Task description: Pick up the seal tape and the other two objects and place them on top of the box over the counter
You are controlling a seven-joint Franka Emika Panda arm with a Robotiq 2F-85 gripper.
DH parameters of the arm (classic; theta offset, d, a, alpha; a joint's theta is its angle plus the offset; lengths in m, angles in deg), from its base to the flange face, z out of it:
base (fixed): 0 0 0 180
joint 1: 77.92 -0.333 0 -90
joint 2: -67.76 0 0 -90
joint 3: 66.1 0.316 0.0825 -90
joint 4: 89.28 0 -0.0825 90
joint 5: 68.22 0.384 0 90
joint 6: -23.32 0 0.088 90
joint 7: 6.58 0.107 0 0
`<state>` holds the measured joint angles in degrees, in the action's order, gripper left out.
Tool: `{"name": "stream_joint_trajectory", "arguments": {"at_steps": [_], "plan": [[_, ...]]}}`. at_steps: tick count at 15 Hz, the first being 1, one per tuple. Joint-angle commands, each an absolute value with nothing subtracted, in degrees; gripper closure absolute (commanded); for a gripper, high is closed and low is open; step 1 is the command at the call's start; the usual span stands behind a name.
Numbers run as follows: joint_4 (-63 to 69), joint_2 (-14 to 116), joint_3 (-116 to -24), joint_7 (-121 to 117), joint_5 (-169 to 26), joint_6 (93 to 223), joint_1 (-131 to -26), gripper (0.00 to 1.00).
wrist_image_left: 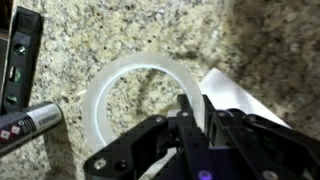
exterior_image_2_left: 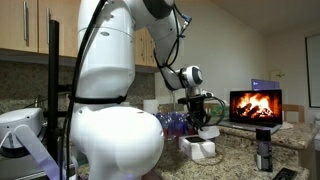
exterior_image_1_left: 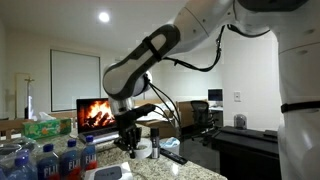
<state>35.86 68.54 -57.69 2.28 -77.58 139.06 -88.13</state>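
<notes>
- The first pick looks to be in hand: the seal tape (wrist_image_left: 100, 95) is held above the granite counter (wrist_image_left: 120, 25), with the dark cylinder (wrist_image_left: 25, 125) just beside it.
- The gripper (wrist_image_left: 197, 106) hangs over the roll's rim, jaws narrow. It seems to have hold.
- Next, I'd guess: keep hold of the wall and carry it to the pale box (exterior_image_2_left: 197, 150).

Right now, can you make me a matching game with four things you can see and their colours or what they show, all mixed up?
Things:
1. tape roll
2. tissue box
3. laptop screen
4. water bottles

Clues:
A. blue labels
B. a picture of a fire
C. white
D. green

Pairs: 1-C, 2-D, 3-B, 4-A
</notes>
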Motion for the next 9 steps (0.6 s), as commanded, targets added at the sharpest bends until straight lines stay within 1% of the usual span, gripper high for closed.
{"name": "stream_joint_trajectory", "arguments": {"at_steps": [1,5,9], "plan": [[27.6,66.4,-52.8,8.9,-77.2,133.0,-91.9,0.90],[16.4,57.1,-50.8,8.1,-73.8,127.7,-94.2,0.90],[11.6,50.2,-52.2,8.3,-69.2,126.1,-94.3,0.90]]}}
